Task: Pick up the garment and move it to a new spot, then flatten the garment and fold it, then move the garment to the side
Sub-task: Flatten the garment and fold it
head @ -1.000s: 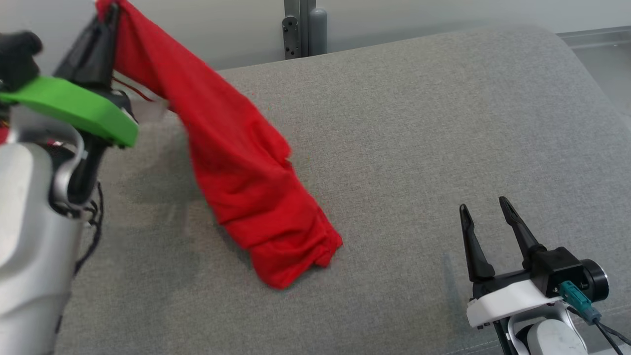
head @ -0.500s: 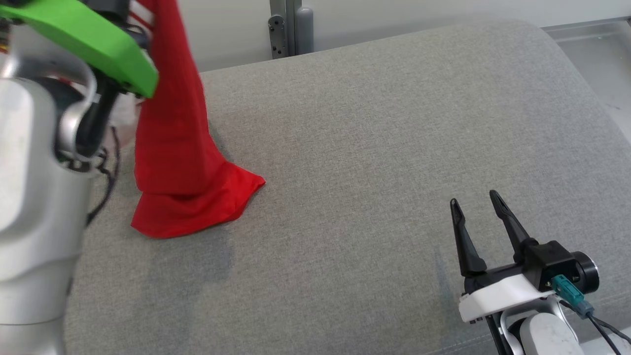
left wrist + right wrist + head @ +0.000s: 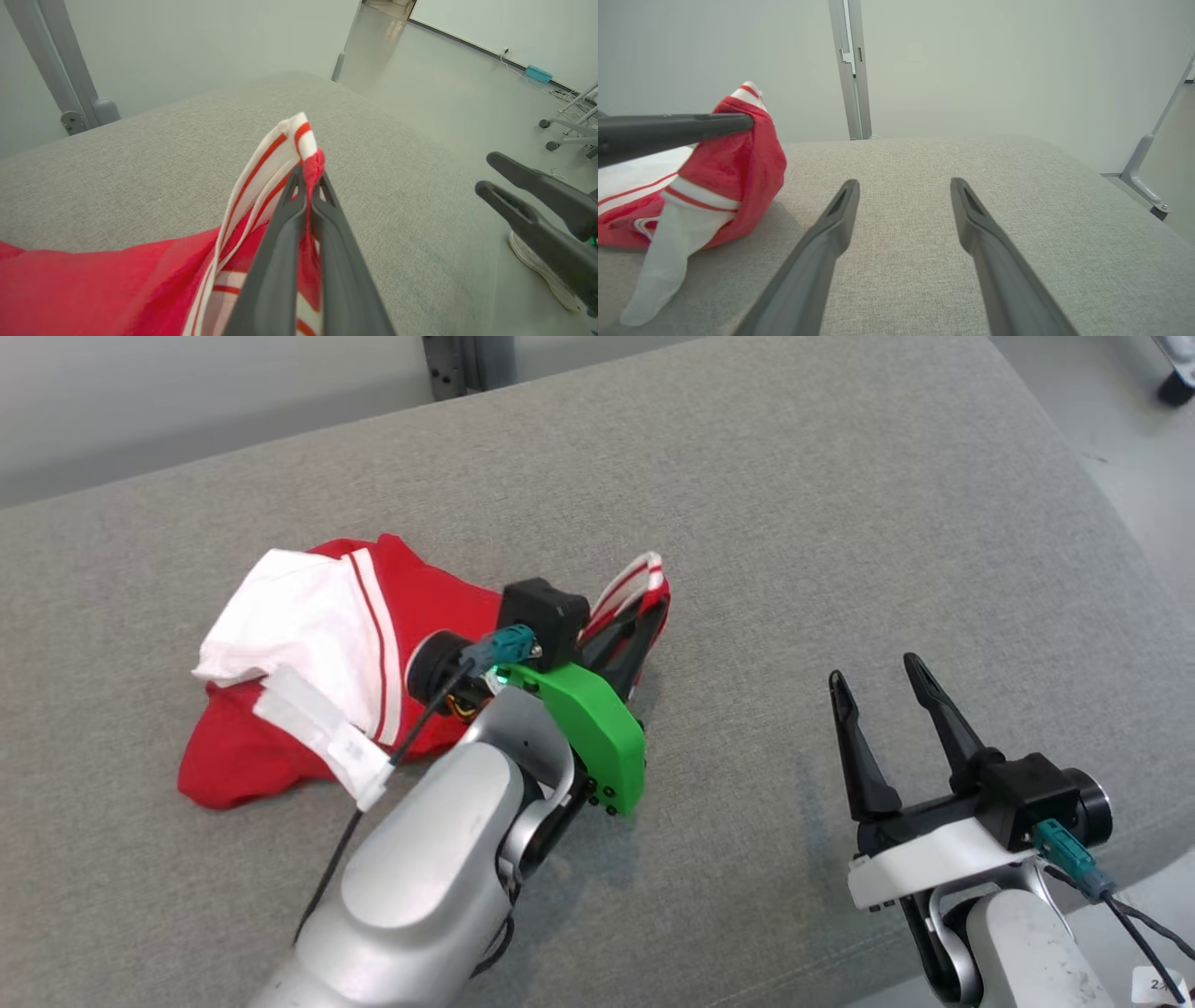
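Nearest you, by the front edge of the grey surface (image 3: 794, 523) and toward its right corner, your right hand (image 3: 872, 668) is held with its two fingers spread and nothing between them. The right wrist view shows bare grey fabric in the gap. To its left your left forearm (image 3: 439, 859) comes up from the front edge at about mid-width, carrying a green wrist bracket (image 3: 593, 719). Your left hand (image 3: 644, 616) reaches out over the middle of the surface. Its fingers are pressed together on the garment's red-and-white striped trim (image 3: 635, 581), pinching a bunched bit of it and holding that bit raised. The left wrist view shows the cloth squeezed between the tips.

The rest of the garment (image 3: 439, 602) – red, with a white panel turned up on top – lies crumpled on the left half of the surface, about midway between the front and far edges, well apart from your right hand. Beyond the far edge a grey metal post (image 3: 457, 359) stands against the pale wall.
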